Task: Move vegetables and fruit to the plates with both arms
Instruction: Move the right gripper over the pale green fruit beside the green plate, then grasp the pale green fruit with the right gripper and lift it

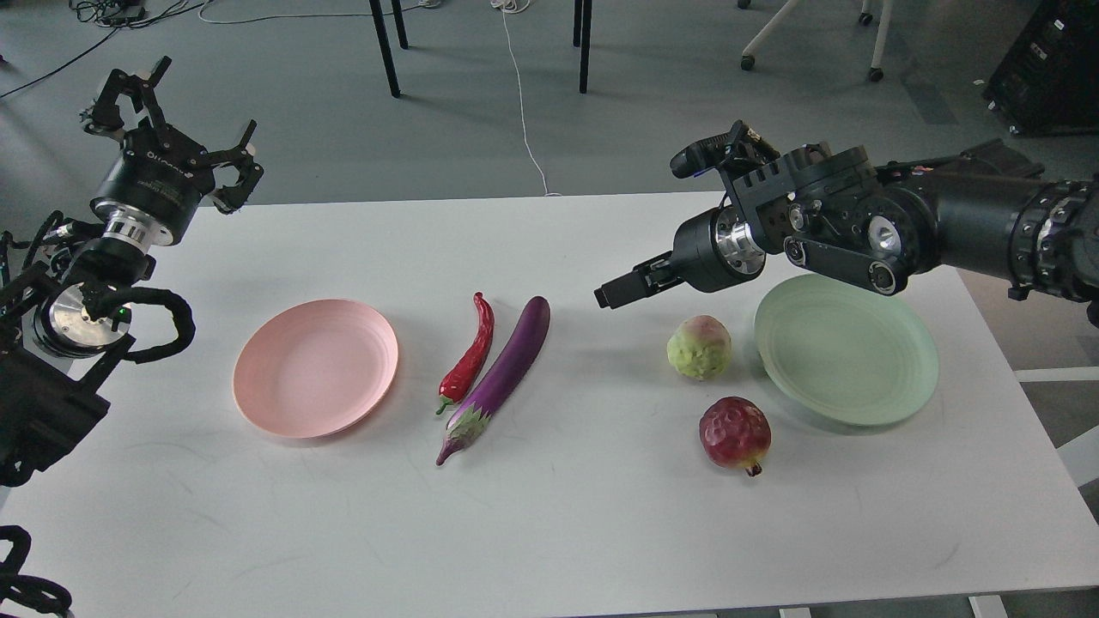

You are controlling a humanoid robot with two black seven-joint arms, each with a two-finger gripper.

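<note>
A purple eggplant (506, 369) and a red chili pepper (470, 360) lie side by side at the table's middle. A pale pink plate (316, 367) sits to their left and holds nothing. A yellow-green fruit (700, 348) and a dark red fruit (734, 433) lie just left of the mint green plate (846, 348), which also holds nothing. My right gripper (611, 292) points left, just above the table, up-left of the yellow-green fruit; it is dark and side-on. My left gripper (176, 129) is open and empty, raised beyond the table's far left corner.
The white table (558, 532) bears only the plates and the produce. My right forearm (944, 223) reaches over the far edge of the green plate. Black furniture legs (386, 47) and a white cable (524, 103) are on the floor behind.
</note>
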